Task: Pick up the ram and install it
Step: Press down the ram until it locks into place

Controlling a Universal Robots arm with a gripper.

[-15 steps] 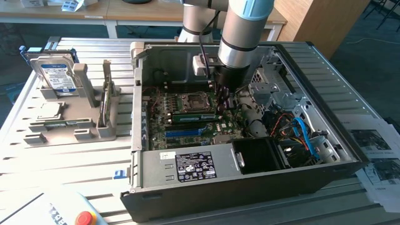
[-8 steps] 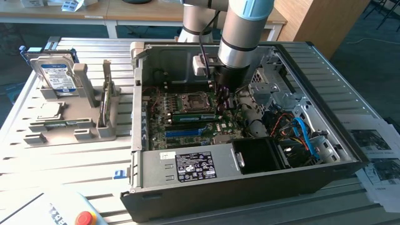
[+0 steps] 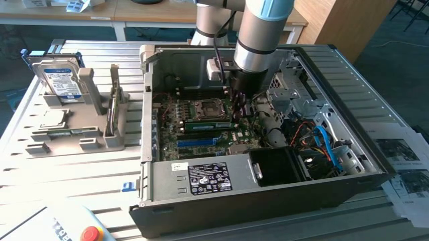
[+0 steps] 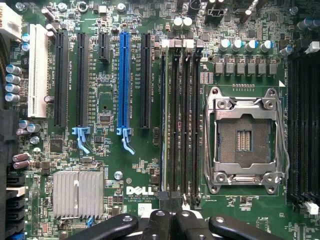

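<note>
The tool (image 4: pixel 172 217) is closed, its dark fingertips pressed together with no gap showing between them and nothing visibly clamped there. In the exterior view the tool (image 3: pixel 240 108) hangs from the arm down inside the open computer case (image 3: pixel 268 201), just beside the CPU socket (image 3: pixel 206 108). The ram (image 4: pixel 163 125) stands on edge in the row of memory slots next to the CPU socket (image 4: pixel 245 140), in the slot of that row farthest from the socket. From outside, the ram (image 3: pixel 208 123) shows as a green strip lying along the socket's near side. The closed fingertips sit right over one end of the stick; whether they touch it cannot be told. Beyond the ram, on the side away from the socket, runs the long blue slot strip (image 4: pixel 123 75), and farther still a ribbed silver heat sink (image 4: pixel 77 192). Well away from the socket, outside the case, a grey holder (image 3: pixel 74 140) on the desk (image 3: pixel 67 175) carries a hard drive (image 3: pixel 60 80) standing upright.
</note>
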